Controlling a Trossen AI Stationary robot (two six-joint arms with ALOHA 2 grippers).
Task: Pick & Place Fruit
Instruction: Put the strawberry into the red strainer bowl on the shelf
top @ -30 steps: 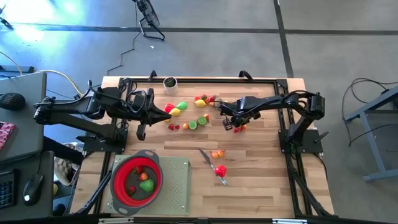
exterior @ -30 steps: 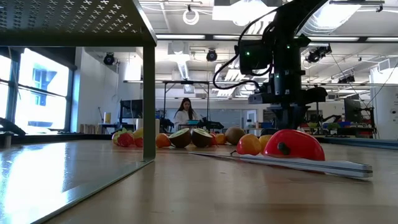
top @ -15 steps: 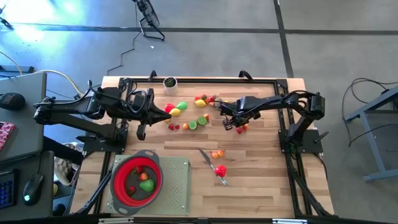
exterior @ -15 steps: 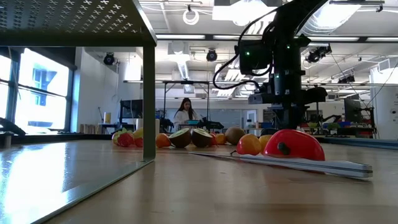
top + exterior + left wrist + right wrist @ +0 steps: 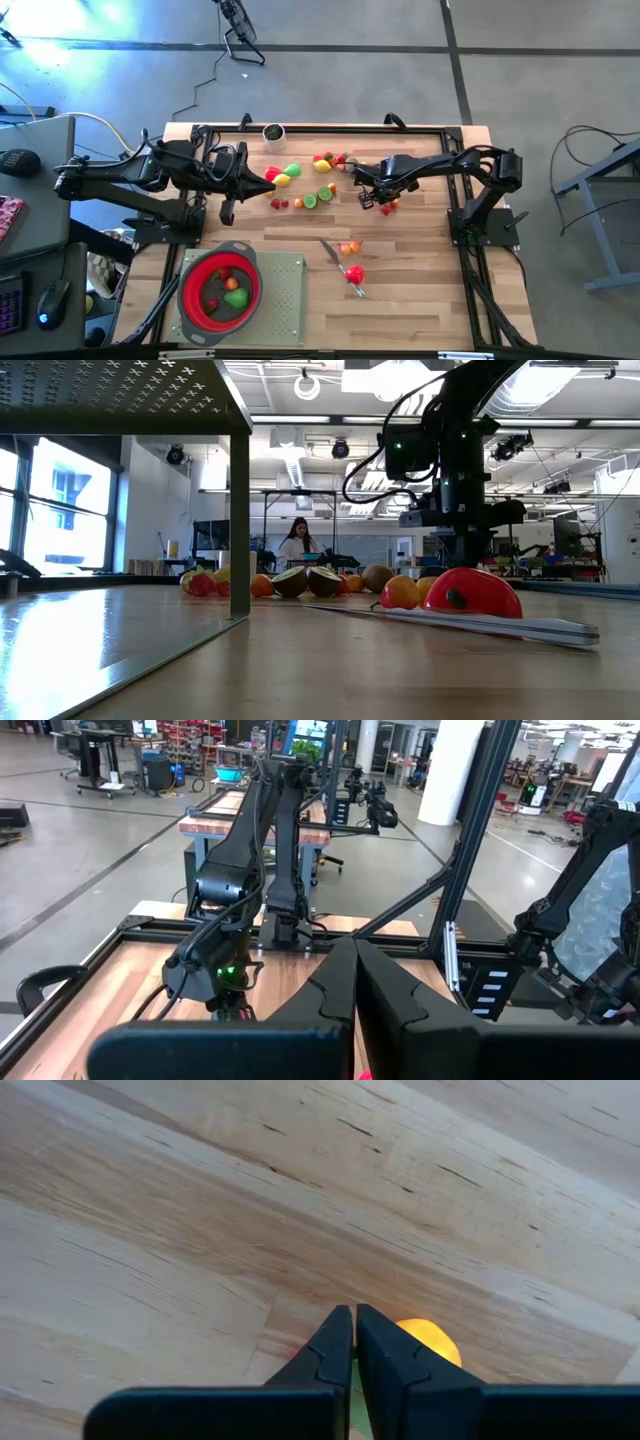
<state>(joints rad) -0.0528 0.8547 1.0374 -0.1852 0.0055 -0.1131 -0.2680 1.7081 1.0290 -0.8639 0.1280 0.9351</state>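
Small toy fruits lie scattered on the wooden table [image 5: 420, 290]: a red, yellow and green cluster [image 5: 284, 175], lime halves [image 5: 312, 198], a group [image 5: 328, 160] farther back, and red bits [image 5: 386, 206]. My right gripper [image 5: 372, 200] points straight down at the table beside those red bits, fingers shut [image 5: 353, 1312]. An orange-yellow fruit [image 5: 428, 1342] shows just behind its fingertips. My left gripper [image 5: 272, 186] hovers level and shut [image 5: 354, 945] above the left cluster, touching nothing. My right gripper comes from above with its shut fingertips [image 5: 340, 1330] close beside the orange-yellow fruit, which rests on the table. The fingers themselves hide the spot, so I cannot tell whether they touch it or hold anything between them.
A red strainer [image 5: 220, 288] with a few fruits inside sits on a raised metal stand at the near left. A slim knife [image 5: 338, 262] lies near centre beside a red fruit [image 5: 354, 273] and small orange ones [image 5: 348, 247]. A small pot [image 5: 273, 132] stands at the far edge.
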